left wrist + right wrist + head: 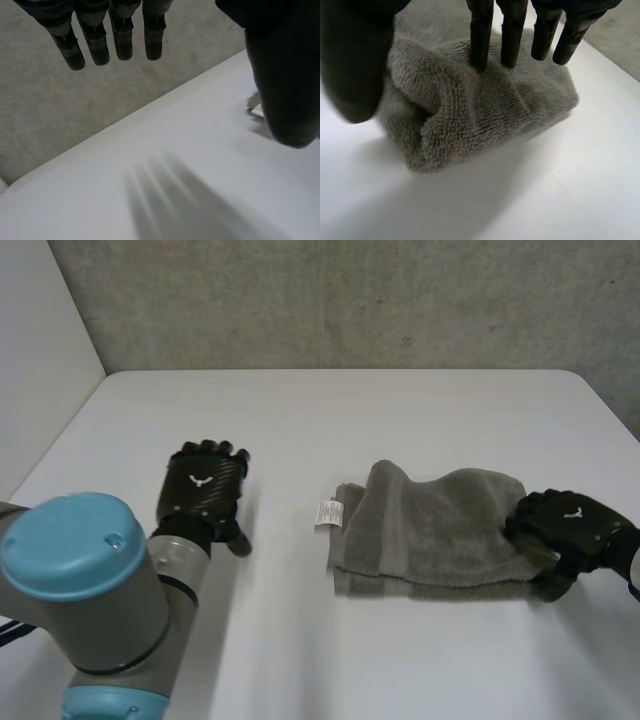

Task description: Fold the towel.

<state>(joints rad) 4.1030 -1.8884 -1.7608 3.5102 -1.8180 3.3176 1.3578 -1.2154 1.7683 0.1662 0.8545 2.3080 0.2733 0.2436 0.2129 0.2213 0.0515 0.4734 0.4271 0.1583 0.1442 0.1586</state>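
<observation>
The grey towel (430,530) lies folded into a thick strip right of the table's middle, its white label (328,512) at the left end. My right hand (570,525) is at the towel's right end. In the right wrist view its straight fingers (481,35) rest on top of the towel (485,110), the thumb (352,65) stands beside the rumpled end, and the hand is open. My left hand (205,485) hovers open over bare table, well to the left of the towel. Its fingers (95,40) are straight, and the label (252,102) peeks out beside its thumb (285,75).
The white table (320,410) runs back to a grey wall (350,300). Bare tabletop lies between my left hand and the towel, and in front of the towel. My left arm's blue-capped joint (70,560) stands at the near left.
</observation>
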